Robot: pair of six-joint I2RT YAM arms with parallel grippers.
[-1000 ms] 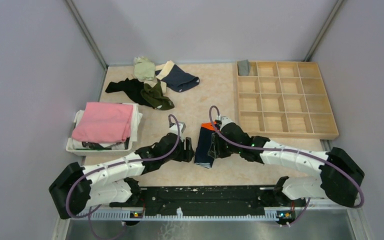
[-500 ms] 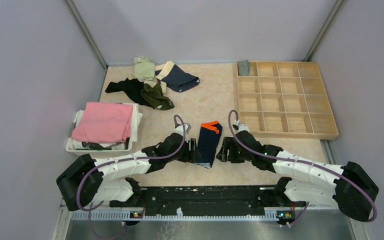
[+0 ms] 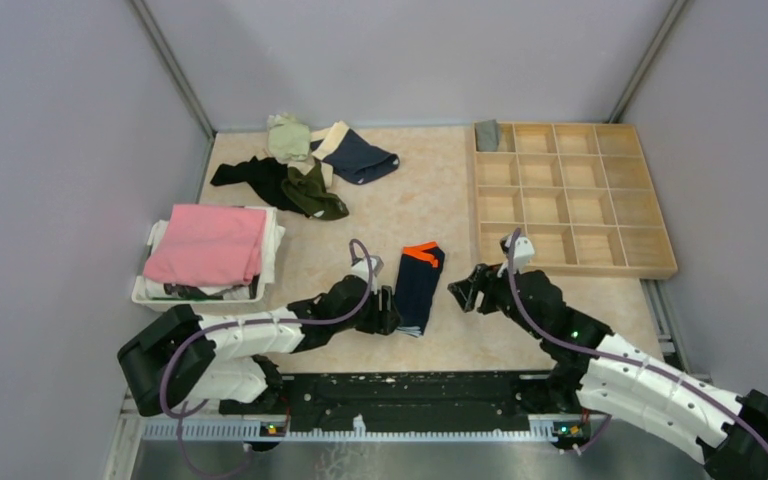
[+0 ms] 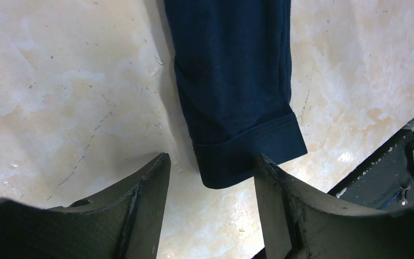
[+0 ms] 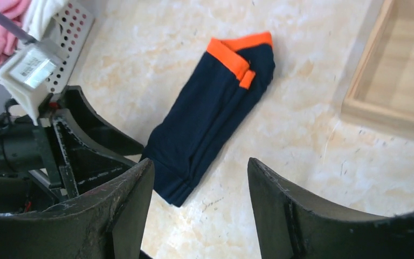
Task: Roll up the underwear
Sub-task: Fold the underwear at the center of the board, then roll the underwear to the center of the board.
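Item: navy underwear with orange waistband (image 3: 419, 288), folded into 1 long strip and laid flat on the tabletop (image 3: 400, 215) at centre front, orange end farthest from the arm bases.
Left hand (image 3: 387, 318): arm stretched low along the tabletop, 2 fingers spread, nothing gripped; the strip's near hem is seen just ahead of the gap.
Right hand (image 3: 466, 291): held to the strip's right, apart from it, fingers spread, empty.
Further underwear (image 3: 305, 168) is heaped at far left.
Wooden compartment tray (image 3: 572, 268) is set at right.
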